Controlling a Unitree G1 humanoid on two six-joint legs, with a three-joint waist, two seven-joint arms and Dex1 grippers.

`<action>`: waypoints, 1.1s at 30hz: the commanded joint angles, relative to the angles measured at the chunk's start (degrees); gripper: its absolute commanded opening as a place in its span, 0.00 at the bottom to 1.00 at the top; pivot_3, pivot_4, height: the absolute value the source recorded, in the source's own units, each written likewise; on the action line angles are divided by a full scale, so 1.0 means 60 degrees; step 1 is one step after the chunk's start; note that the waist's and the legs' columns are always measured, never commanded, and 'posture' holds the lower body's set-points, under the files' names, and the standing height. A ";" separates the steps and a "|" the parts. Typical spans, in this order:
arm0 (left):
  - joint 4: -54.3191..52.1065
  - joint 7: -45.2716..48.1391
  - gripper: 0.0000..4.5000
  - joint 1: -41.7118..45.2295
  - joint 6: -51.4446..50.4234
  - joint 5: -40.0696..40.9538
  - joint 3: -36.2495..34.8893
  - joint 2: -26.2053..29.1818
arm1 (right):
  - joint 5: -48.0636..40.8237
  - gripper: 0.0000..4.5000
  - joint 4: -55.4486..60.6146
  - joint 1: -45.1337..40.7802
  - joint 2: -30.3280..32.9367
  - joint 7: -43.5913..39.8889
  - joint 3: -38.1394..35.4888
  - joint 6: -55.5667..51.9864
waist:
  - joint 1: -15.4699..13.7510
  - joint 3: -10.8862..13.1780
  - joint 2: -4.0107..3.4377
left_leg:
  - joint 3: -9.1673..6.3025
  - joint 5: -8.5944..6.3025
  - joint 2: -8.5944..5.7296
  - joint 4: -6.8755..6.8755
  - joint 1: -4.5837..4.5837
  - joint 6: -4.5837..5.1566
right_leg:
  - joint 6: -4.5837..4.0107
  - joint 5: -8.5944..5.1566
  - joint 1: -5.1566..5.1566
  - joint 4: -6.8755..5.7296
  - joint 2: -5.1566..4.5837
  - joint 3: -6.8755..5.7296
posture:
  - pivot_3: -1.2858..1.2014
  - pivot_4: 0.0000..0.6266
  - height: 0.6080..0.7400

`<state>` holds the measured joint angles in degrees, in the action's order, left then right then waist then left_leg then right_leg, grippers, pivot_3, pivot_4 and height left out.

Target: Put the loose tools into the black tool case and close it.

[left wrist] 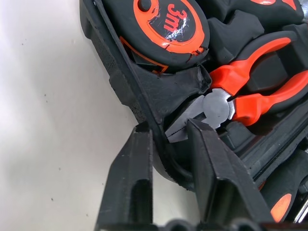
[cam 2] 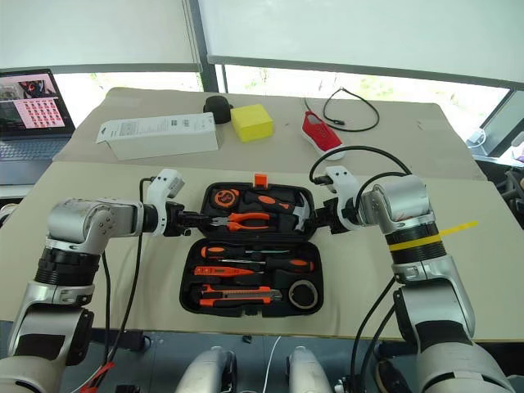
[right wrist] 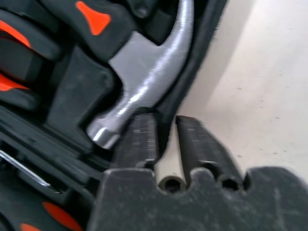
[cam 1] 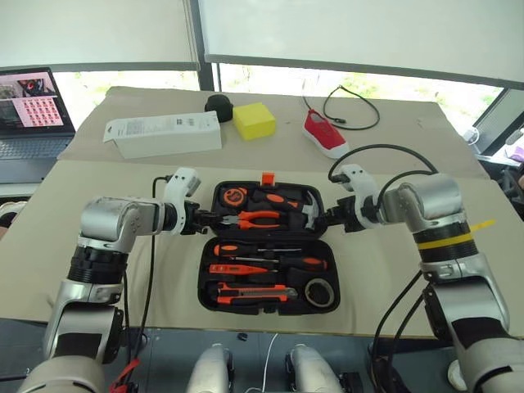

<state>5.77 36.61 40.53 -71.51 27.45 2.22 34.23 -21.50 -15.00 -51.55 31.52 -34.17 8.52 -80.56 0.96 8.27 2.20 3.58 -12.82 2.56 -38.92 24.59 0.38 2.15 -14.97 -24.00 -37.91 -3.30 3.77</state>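
Both arms are showing rounded silver-grey shells joined by black ribbed rings. The right forearm is wearing a band of yellow tape with a loose end sticking out. White wrist housings are carrying looping black cables. The left gripper [left wrist: 166,180] and the right gripper [right wrist: 164,139] are each showing two matte black, blocky fingers with ridged inner faces.

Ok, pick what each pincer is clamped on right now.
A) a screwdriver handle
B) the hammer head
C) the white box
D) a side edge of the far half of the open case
D: the left pincer and the right pincer each straddle a side edge of the far half of the black tool case, one finger inside and one outside.
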 commanded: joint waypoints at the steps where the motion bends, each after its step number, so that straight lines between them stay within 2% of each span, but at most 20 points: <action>1: -0.0088 -0.0159 0.11 -0.0192 0.0426 -0.0123 -0.0499 0.0126 | 0.0260 0.00 -0.0434 0.0063 -0.0193 0.0547 -0.0681 0.0386 | 0.0004 -0.0013 0.0023 | 0.0000 0.0003 0.0000 -0.0001 -0.0002 0.0001 | 0.0000 0.0000 0.0001 -0.0004 0.0000 0.0000 | 0.52 0.24 1.00; 4: -0.0340 0.0447 0.10 -0.0771 0.1694 0.0269 -0.1186 -0.0002 | -0.0211 0.00 0.0682 0.0445 -0.0421 -0.0124 -0.1312 0.1972 | 0.0039 -0.0011 0.0025 | -0.0004 0.0006 0.0003 0.0001 -0.0009 0.0001 | -0.0005 0.0004 -0.0004 -0.0012 0.0000 0.0005 | 0.52 0.24 1.00; 6: -0.0673 0.0712 0.10 -0.1330 0.2493 0.0372 -0.1516 0.0027 | -0.0151 0.00 0.1665 0.1054 -0.0238 -0.0638 -0.1197 0.3227 | 0.0070 0.0001 0.0015 | -0.0009 0.0008 0.0010 0.0005 0.0008 -0.0001 | -0.0010 0.0006 -0.0031 -0.0017 0.0007 0.0011 | 0.52 0.24 1.00; 9: -0.1533 0.1574 0.10 -0.2981 0.5455 0.0165 -0.2050 -0.0086 | 0.0620 0.00 0.3507 0.2827 0.0592 -0.1606 -0.0663 0.6362 | 0.0063 0.0015 -0.0006 | -0.0015 0.0008 0.0010 0.0026 0.0034 -0.0004 | -0.0010 0.0006 -0.0058 -0.0008 0.0002 0.0016 | 0.52 0.24 1.00; 11: -0.1710 0.1613 0.10 -0.3563 0.6247 0.0311 -0.2428 -0.0286 | 0.1376 0.00 0.3922 0.3827 0.1039 -0.1952 -0.0423 0.8714 | 0.0007 0.0016 -0.0009 | -0.0012 0.0005 0.0011 0.0045 0.0045 -0.0006 | -0.0008 0.0005 -0.0063 0.0006 -0.0007 0.0015 | 0.52 0.24 1.00; 12: -0.1723 0.1529 0.10 -0.3758 0.6476 0.0321 -0.2538 -0.0353 | 0.1711 0.00 0.3950 0.4227 0.1222 -0.2058 -0.0329 0.9717 | -0.0012 0.0017 -0.0009 | -0.0011 0.0003 0.0014 0.0044 0.0057 -0.0003 | -0.0007 0.0004 -0.0063 0.0015 -0.0008 0.0011 | 0.52 0.24 1.00; 17: -0.1789 0.1367 0.10 -0.4980 1.0343 -0.0888 -0.2662 -0.0901 | 0.3045 0.00 0.3563 0.6262 0.1417 -0.1633 -0.0509 1.4980 | -0.0032 0.0016 -0.0008 | 0.0014 -0.0005 0.0010 0.0037 0.0034 0.0008 | 0.0002 0.0008 -0.0028 0.0065 -0.0019 0.0009 | 0.52 0.24 1.00; 21: -0.1395 0.1734 0.10 -0.5762 1.2833 -0.2035 -0.2212 -0.0704 | 0.4282 0.00 0.2705 0.7072 0.1586 -0.1105 -0.0369 1.8120 | 0.0030 0.0016 -0.0008 | 0.0057 -0.0004 0.0023 0.0038 -0.0013 0.0006 | -0.0007 0.0011 -0.0005 0.0048 -0.0001 0.0023 | 0.52 0.24 1.00; 25: -0.1080 0.2249 0.10 -0.6598 1.4325 -0.2477 -0.2029 -0.0405 | 0.5121 0.00 0.1747 0.7612 0.1734 -0.0528 -0.0326 1.9940 | 0.0037 0.0016 -0.0008 | 0.0077 -0.0004 0.0034 0.0042 -0.0090 0.0006 | -0.0017 0.0009 0.0065 0.0050 0.0007 0.0029 | 0.52 0.24 1.00; 27: -0.1055 0.2493 0.22 -0.7053 1.4694 -0.2481 -0.2044 -0.0177 | 0.4951 0.00 0.1530 0.7920 0.1860 -0.0668 -0.0275 2.0071 | 0.0019 0.0014 -0.0002 | 0.0084 -0.0006 0.0034 0.0060 -0.0153 0.0007 | -0.0017 -0.0001 0.0131 0.0071 0.0001 0.0028 | 0.52 0.24 1.00; 28: -0.1044 0.2474 0.25 -0.7261 1.4812 -0.2471 -0.2147 -0.0106 | 0.4932 0.18 0.1473 0.8047 0.1920 -0.0676 -0.0265 2.0204 | 0.0015 0.0012 0.0002 | 0.0091 -0.0006 0.0035 0.0069 -0.0183 0.0007 | -0.0017 -0.0002 0.0156 0.0081 -0.0002 0.0028 | 0.52 0.24 1.00; 32: -0.1054 0.2532 0.56 -0.7990 1.4626 -0.2186 -0.2560 0.0277 | 0.4881 0.45 0.1583 0.8406 0.2114 -0.0564 -0.0362 2.0554 | -0.0014 0.0007 0.0010 | 0.0093 -0.0006 0.0057 0.0104 -0.0241 0.0007 | -0.0019 -0.0003 0.0221 0.0132 -0.0011 0.0023 | 0.52 0.24 1.00; 33: -0.1018 0.2609 0.67 -0.8140 1.4408 -0.2034 -0.2669 0.0422 | 0.4757 0.54 0.1678 0.8512 0.2159 -0.0564 -0.0428 2.0619 | -0.0014 0.0009 0.0012 | 0.0098 -0.0007 0.0057 0.0113 -0.0254 0.0007 | -0.0023 -0.0005 0.0235 0.0135 -0.0016 0.0024 | 0.52 0.24 1.00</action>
<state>0.51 51.73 -7.75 15.92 13.50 -12.04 35.60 7.91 -6.04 -0.73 44.06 -37.46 6.34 41.48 0.87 8.32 2.27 4.17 -12.86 2.91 -38.23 23.06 0.42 1.99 -15.02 -22.61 -37.10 -3.39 3.91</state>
